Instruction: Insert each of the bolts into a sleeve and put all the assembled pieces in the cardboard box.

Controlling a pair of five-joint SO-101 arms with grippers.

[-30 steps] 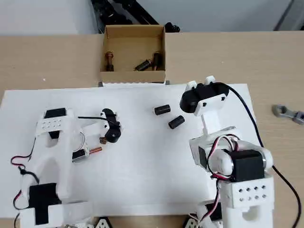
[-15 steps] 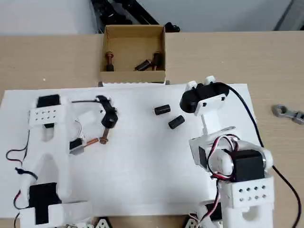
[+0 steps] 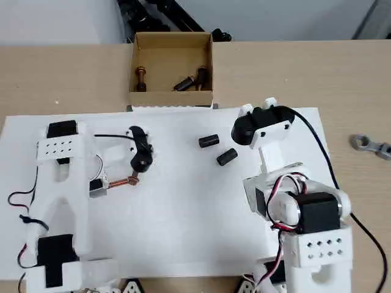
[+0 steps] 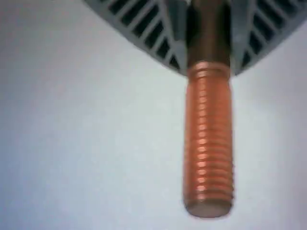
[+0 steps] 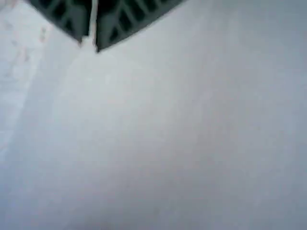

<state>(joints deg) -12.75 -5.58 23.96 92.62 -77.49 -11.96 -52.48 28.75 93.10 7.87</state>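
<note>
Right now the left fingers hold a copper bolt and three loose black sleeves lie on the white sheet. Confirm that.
Wrong on the count: the high view shows two loose black sleeves on the white sheet, not three. The left fingers do hold the copper bolt.

The bolt (image 4: pixel 208 143) is copper-toned metal, its thread finely ridged, with a dull sheen. The two sleeves (image 3: pixel 209 141) (image 3: pixel 226 157) look matt black. The cardboard box (image 3: pixel 171 97) is plain brown matt board. A smooth white paper sheet (image 3: pixel 195 213) lies on the pale wood-grain table (image 3: pixel 354 79).
</note>
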